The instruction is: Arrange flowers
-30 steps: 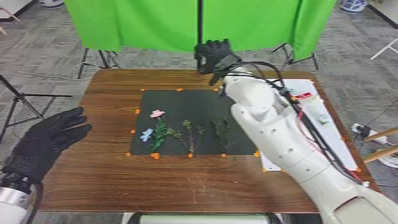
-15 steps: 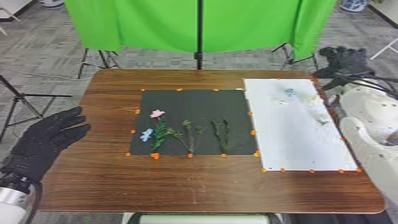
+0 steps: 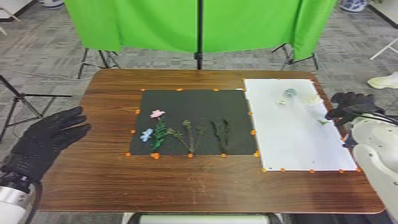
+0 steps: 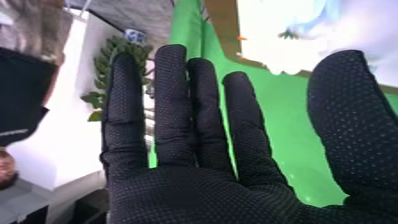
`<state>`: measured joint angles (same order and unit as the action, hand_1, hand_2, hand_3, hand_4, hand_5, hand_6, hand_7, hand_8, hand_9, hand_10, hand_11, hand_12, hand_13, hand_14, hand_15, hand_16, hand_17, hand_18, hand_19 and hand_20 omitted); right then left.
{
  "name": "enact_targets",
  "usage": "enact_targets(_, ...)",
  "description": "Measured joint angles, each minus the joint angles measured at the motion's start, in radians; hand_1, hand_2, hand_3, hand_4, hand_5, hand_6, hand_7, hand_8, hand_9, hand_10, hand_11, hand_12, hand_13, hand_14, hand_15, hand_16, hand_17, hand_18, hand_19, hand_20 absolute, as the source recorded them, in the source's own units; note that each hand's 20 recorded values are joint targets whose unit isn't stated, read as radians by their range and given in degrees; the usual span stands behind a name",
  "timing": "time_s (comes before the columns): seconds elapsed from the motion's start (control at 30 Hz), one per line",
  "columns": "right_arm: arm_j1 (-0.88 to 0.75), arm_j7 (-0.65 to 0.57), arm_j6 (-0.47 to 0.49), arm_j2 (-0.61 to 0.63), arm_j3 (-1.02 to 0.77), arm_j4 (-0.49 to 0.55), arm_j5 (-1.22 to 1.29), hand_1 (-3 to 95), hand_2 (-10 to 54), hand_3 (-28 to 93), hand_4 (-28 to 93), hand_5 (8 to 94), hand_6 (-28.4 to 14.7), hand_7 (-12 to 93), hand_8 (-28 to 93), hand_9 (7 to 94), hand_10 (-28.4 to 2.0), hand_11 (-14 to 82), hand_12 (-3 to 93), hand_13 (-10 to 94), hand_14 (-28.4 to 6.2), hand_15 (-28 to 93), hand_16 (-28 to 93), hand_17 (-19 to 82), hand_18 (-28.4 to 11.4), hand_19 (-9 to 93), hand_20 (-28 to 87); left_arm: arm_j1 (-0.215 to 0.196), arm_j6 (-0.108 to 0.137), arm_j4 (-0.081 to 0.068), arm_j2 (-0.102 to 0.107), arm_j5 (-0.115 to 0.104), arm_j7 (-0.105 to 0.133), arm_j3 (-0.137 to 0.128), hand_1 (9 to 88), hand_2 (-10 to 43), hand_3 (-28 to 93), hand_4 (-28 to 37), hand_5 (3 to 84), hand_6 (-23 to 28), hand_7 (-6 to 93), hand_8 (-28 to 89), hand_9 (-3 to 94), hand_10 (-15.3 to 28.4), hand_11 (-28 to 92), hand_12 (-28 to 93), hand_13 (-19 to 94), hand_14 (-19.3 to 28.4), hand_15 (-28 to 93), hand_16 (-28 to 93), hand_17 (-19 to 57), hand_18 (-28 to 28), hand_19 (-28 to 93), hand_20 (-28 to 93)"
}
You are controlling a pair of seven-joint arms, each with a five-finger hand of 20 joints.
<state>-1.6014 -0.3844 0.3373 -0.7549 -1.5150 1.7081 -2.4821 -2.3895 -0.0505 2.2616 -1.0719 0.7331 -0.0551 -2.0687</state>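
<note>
In the head view my right hand is over the right edge of the white sheet, beside pale flowers and a bluish flower. The right wrist view shows my right hand with straight, spread fingers, holding nothing. My left hand stays at the table's left edge, its fingers extended and empty. On the black mat lie a pink flower, a blue flower, a green leafy stem, a thin branching sprig and a dark green sprig.
The brown table has orange markers around the mat and sheet. A green backdrop on a stand is behind the table. A tripod stands at the left.
My right hand has swung from the table's far middle to the right, then come lower and nearer along the sheet's right side. The left hand has kept its place.
</note>
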Motion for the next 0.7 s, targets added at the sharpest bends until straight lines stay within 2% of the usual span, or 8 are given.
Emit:
enact_targets(0.23, -0.008, 0.000, 0.014, -0.008, -0.002, -0.001, 0.006, 26.5, -9.5, 88, -28, 36.1, -3.9, 30, -19, 43.0, -7.9, 39.4, 20.9, 49, -4.1, 52, 15, 17, -17.2, 62, 27, 0.000, -0.002, -0.001, 0.000, 0.000, 0.000, 0.000, 28.7, 4.8, 70, -24.4, 40.5, 4.7, 19.7, -11, 35.2, 12.1, 27, 16, 28, 15.8, 41, -4, -6.2, 22.4, 52, 1)
enact_targets(0.37, -0.008, -0.011, 0.001, -0.009, 0.017, -0.012, 0.006, 30.5, -9.5, 88, -28, 41.2, -2.3, 38, -23, 50.7, -6.5, 45.7, 20.4, 57, -2.6, 55, 14, 20, -16.2, 65, 29, -0.001, -0.002, -0.001, 0.001, 0.000, 0.000, 0.000, 28.7, 4.8, 70, -24.4, 40.5, 4.7, 19.8, -11, 35.2, 12.1, 27, 16, 28, 15.7, 41, -3, -6.2, 22.4, 52, 1)
enact_targets(0.47, 0.000, -0.023, -0.045, -0.009, 0.052, -0.036, 0.006, 32.3, -9.5, 87, -28, 46.4, -0.4, 40, -25, 57.1, -5.9, 45.9, 20.7, 62, -1.8, 55, 16, 21, -15.8, 66, 29, -0.002, -0.001, -0.001, 0.001, 0.000, 0.001, -0.004, 28.6, 4.8, 70, -24.4, 40.5, 4.6, 19.9, -11, 35.2, 12.2, 27, 16, 28, 15.7, 41, -3, -6.2, 22.3, 52, 1)
enact_targets(0.57, 0.011, -0.029, -0.115, -0.009, 0.091, -0.065, 0.006, 35.2, -9.5, 83, -28, 50.7, 1.1, 42, -26, 62.5, -4.2, 38.9, 28.8, 66, -1.6, 55, 19, 23, -15.4, 68, 31, -0.003, -0.001, -0.001, 0.001, 0.000, 0.002, -0.009, 28.6, 4.8, 70, -24.4, 40.5, 4.7, 19.9, -11, 35.2, 12.1, 27, 16, 28, 15.7, 41, -3, -6.2, 22.3, 52, 1)
enact_targets(0.6, 0.015, -0.030, -0.133, -0.010, 0.102, -0.073, 0.004, 37.6, -9.5, 80, -28, 52.9, 1.7, 42, -26, 66.5, -3.5, 33.6, 33.8, 67, -1.1, 54, 22, 24, -15.4, 68, 32, -0.003, -0.001, 0.000, 0.001, 0.000, 0.003, -0.010, 28.6, 4.8, 70, -24.4, 40.5, 4.6, 19.9, -11, 35.3, 12.1, 27, 16, 28, 15.7, 41, -3, -6.2, 22.3, 52, 1)
enact_targets(0.63, 0.020, -0.030, -0.148, -0.011, 0.113, -0.080, 0.002, 39.9, -9.5, 79, -28, 54.9, 2.0, 44, -22, 71.3, -2.6, 27.8, 38.8, 69, -0.6, 53, 25, 25, -15.2, 69, 32, -0.004, 0.000, 0.000, 0.001, 0.000, 0.003, -0.011, 28.6, 4.8, 70, -24.4, 40.5, 4.7, 19.9, -11, 35.2, 12.2, 27, 16, 28, 15.7, 41, -3, -6.2, 22.3, 52, 1)
enact_targets(0.7, 0.031, -0.030, -0.175, -0.012, 0.133, -0.094, -0.005, 46.4, -9.5, 80, -28, 65.2, 2.5, 52, -16, 83.2, -1.3, 23.6, 44.9, 78, 0.1, 54, 30, 29, -14.8, 73, 35, -0.006, 0.000, 0.001, 0.001, 0.000, 0.004, -0.012, 28.6, 4.8, 70, -24.5, 40.5, 4.7, 19.8, -11, 35.2, 12.1, 27, 16, 28, 15.7, 41, -3, -6.2, 22.3, 52, 1)
